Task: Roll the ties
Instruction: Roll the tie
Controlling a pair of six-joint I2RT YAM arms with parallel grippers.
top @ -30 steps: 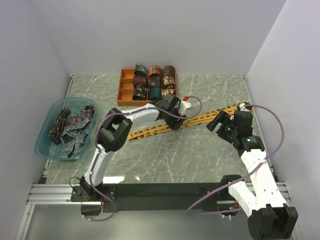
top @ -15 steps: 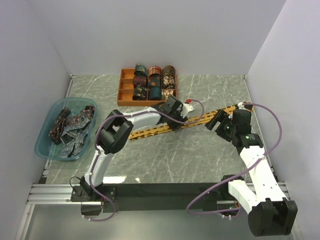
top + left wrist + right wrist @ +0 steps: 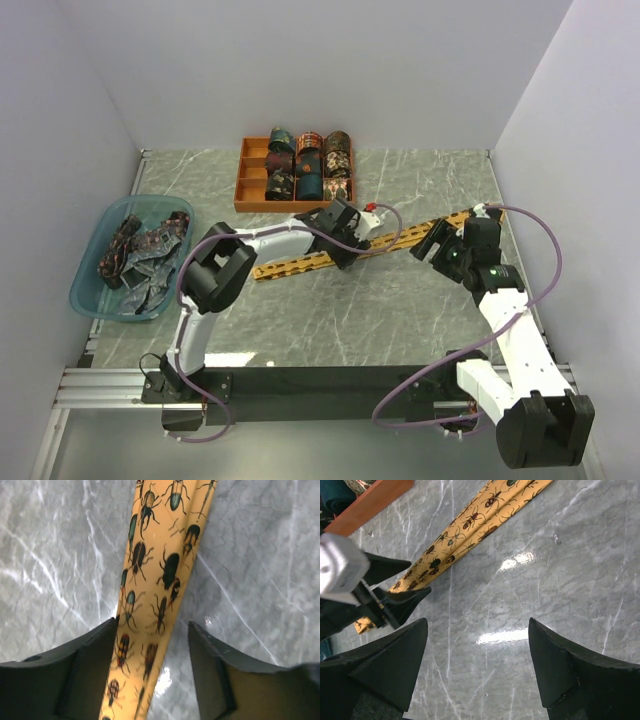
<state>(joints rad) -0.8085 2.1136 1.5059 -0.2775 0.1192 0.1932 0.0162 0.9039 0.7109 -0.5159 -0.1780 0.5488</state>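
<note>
top view: a mustard tie point(image 3: 400, 240) printed with dark beetles lies flat and unrolled on the grey marbled table point(image 3: 400, 310), running on a slant from left of centre up to the far right edge. the left gripper point(image 3: 345, 250) sits over the tie near its middle; the right gripper point(image 3: 432, 243) hovers near the tie's right portion, on the near side of it. at the back, an orange tray point(image 3: 255, 190) holds rolled ties point(image 3: 310, 165) in its compartments, lying on their sides. at the left, a blue basin point(image 3: 85, 285) holds loose ties point(image 3: 140, 255) in a dark heap.

left wrist view: the left gripper point(image 3: 150, 635) is parted, one finger on each side of the tie point(image 3: 160, 580). the fabric passes lengthwise through the gap and rests on the marble; the left finger point(image 3: 95, 650) lies just at the tie's edge, the right finger stands a little apart. nothing is clamped.

right wrist view: the right gripper point(image 3: 477, 625) is spread wide over bare marble, with nothing between its fingers. the tie point(image 3: 470, 525) crosses the upper part of the view, well beyond the fingertips, and the left gripper point(image 3: 395, 600) shows at the left edge upon it. a corner of the tray point(image 3: 370, 505) appears top left.
</note>
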